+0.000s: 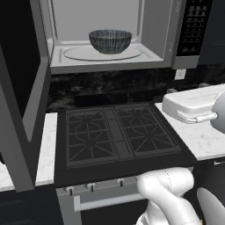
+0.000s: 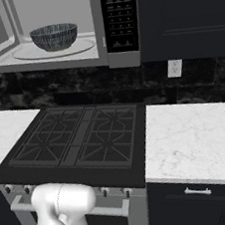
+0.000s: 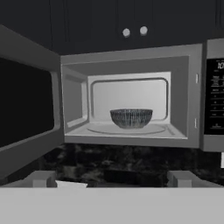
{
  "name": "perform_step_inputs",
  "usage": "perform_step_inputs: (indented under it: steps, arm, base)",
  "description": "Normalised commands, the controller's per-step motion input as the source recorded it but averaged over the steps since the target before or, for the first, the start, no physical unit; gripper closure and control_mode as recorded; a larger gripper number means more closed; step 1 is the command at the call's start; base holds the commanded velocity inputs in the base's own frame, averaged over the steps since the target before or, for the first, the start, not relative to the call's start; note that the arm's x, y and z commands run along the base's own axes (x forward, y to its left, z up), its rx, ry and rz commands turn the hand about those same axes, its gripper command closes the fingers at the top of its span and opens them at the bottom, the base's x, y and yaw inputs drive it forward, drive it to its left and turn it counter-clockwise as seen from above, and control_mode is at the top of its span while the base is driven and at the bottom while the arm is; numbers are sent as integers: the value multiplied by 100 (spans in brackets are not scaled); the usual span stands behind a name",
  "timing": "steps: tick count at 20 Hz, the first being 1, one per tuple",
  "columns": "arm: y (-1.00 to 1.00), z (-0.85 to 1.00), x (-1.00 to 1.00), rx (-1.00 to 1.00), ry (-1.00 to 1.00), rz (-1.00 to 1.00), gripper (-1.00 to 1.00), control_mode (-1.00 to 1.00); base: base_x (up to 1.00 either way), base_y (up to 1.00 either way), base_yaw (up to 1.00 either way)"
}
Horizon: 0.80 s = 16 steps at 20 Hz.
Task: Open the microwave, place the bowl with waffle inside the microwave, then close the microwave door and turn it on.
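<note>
Arm elbow (image 1: 169, 189) sits at the bottom right of the left base frame and the bottom left of the right base frame. The white-grey hand body (image 1: 193, 105) shows at the right edge of the left base frame, over the marble counter (image 1: 206, 140). In the hand frame the two finger tips (image 3: 43, 178) rise at the bottom left and bottom right, wide apart, nothing between them; gripper (image 3: 111, 180) spread and empty.

Centre of both base frames: black gas stove (image 1: 116, 136) with cast grates, knobs along its front edge. Marble counter on both sides of it, dark backsplash behind, white wall outlet (image 2: 174, 68) right of the stove.

Above the stove: microwave (image 3: 131, 57), cavity exposed. Microwave door (image 1: 22, 96) swung fully out to the left, filling the left edge of the left base frame. Black keypad strip (image 2: 120, 15) on the microwave's right side.

Bowl (image 3: 131, 118) stands upright on the glass turntable (image 1: 103, 53), about centred in the cavity. Can't see the waffle from these angles; the bowl rim hides the inside.

Furthest back: dark upper cabinets (image 2: 186, 9) beside and above the microwave.
</note>
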Motion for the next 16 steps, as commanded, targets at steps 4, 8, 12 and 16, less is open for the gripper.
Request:
perform_step_inputs:
  steps: [4, 8, 12, 16]
  arm:
    - [34, 0, -46, 0, -12, 0, -100, -100]
    - [72, 0, -74, -1, -25, 4, -100, -100]
    - [100, 0, -2, -4, -14, 6, -100, -100]
    - [56, 0, 7, 0, -33, 4, -100, -100]
  base:
    - [0, 0, 0]
    - [0, 0, 0]
    - [0, 0, 0]
    - [0, 0, 0]
